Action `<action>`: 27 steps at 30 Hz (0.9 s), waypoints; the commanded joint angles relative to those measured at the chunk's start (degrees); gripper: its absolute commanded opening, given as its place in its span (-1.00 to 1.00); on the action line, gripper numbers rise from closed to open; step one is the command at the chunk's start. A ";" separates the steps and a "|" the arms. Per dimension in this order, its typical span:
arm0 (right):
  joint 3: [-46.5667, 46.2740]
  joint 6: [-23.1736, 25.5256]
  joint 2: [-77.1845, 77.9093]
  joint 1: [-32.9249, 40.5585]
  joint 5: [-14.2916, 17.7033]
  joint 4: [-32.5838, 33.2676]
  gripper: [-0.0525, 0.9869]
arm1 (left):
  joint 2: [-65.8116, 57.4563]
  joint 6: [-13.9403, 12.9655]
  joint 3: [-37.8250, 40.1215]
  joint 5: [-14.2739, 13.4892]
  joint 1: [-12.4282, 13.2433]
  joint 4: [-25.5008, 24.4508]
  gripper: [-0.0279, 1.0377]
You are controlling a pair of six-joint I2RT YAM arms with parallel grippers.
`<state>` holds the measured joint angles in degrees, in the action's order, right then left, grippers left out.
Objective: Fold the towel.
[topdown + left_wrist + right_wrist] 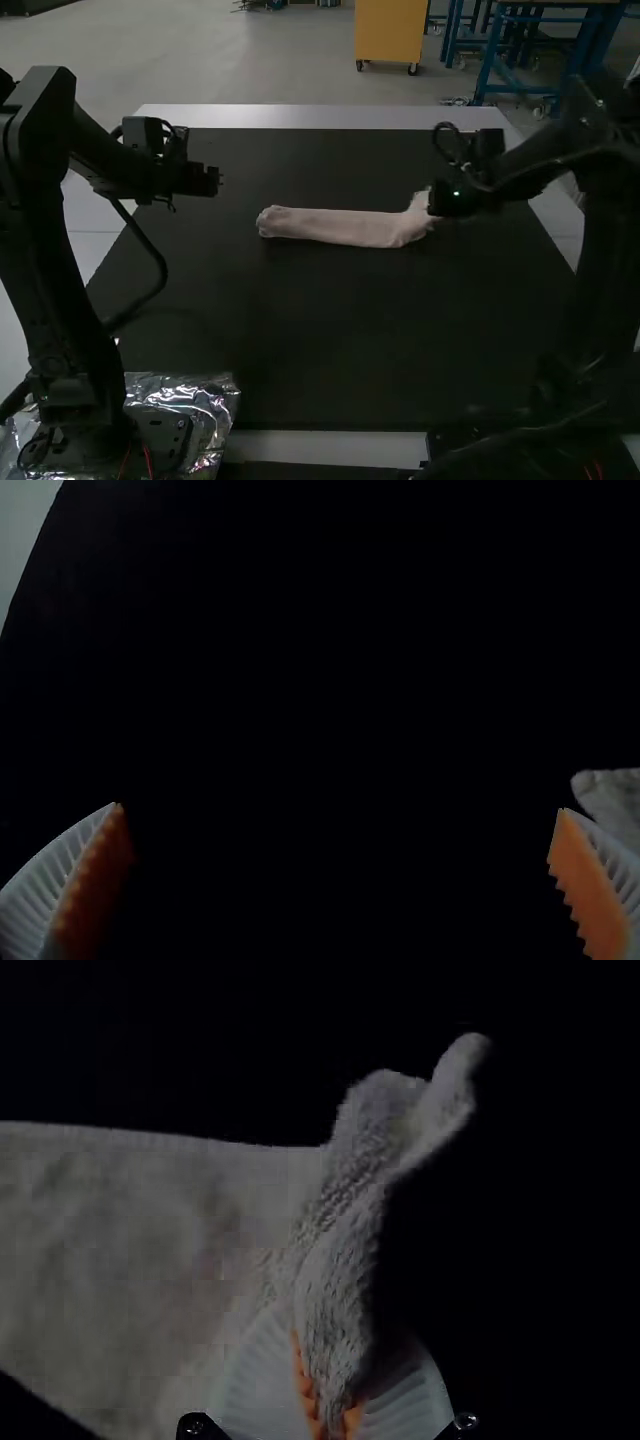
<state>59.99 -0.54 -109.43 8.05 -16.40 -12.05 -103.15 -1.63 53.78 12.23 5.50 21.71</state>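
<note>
Black mat (330, 330) over a pale desk (300, 117). On it, beyond the middle, a pale towel (335, 227) in a long, narrow strip. Lies low along most of its length; rises bunched at one end, clamped in the right claw (432, 202). Left claw (218, 182) well apart from the towel, fingers spread wide.

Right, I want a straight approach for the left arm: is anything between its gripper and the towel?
Nothing visible stands in the way: in the high view, just the dark tabletop lies between the left gripper and the towel.
</note>
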 commanded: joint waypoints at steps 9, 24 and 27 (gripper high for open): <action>8.04 4.49 -3.34 12.07 -1.35 -0.25 -0.95 | 1.38 0.22 0.98 0.16 -0.49 1.05 0.87; 18.94 7.22 -12.39 22.44 -1.26 -0.34 -0.95 | 1.46 0.13 0.45 0.08 -0.49 1.49 0.87; 21.22 7.48 -14.32 24.03 -1.26 -0.34 -0.95 | 1.46 0.13 0.19 0.08 -0.49 1.31 0.87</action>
<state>78.37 5.85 -122.80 30.61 -16.80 -11.92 -103.15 -1.65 53.78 12.23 5.50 22.57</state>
